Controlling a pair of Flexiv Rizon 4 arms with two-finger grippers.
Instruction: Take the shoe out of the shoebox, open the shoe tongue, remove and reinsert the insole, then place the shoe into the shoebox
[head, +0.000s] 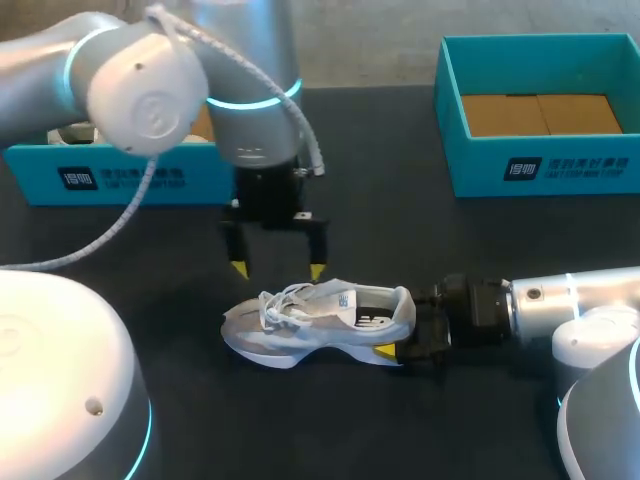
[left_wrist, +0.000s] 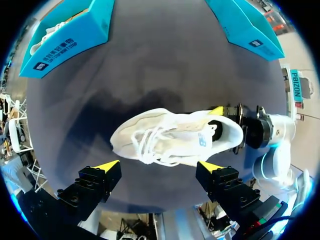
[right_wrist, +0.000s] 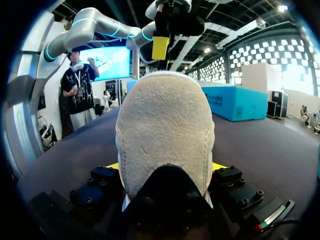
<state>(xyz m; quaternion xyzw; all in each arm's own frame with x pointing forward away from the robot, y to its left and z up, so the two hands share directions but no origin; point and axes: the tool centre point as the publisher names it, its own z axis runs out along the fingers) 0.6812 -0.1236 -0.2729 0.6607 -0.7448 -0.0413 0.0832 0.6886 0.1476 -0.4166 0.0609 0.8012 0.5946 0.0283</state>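
White shoe (head: 320, 318) sits upright on its sole on the black desk (head: 400, 220), outside both boxes, toe toward my left, heel toward my right. Laces look loose over the tongue.

Right claw (head: 402, 338) comes in low from the right and is clamped on the heel. In the right wrist view the suede heel (right_wrist: 165, 125) fills the gap, with a yellow tip pressed against each side of it.

Left claw (head: 278, 269) hangs straight down over the lace area with its fingers spread apart. They touch nothing. From the left wrist view the shoe (left_wrist: 170, 137) lies under and ahead of the two tips.

Teal right shoebox (head: 545, 165) stands at the far right, well apart from the shoe, with its brown cardboard floor showing. Teal left shoebox (head: 120, 178) is at the far left, partly behind my left arm. It has something white inside, can't tell what.
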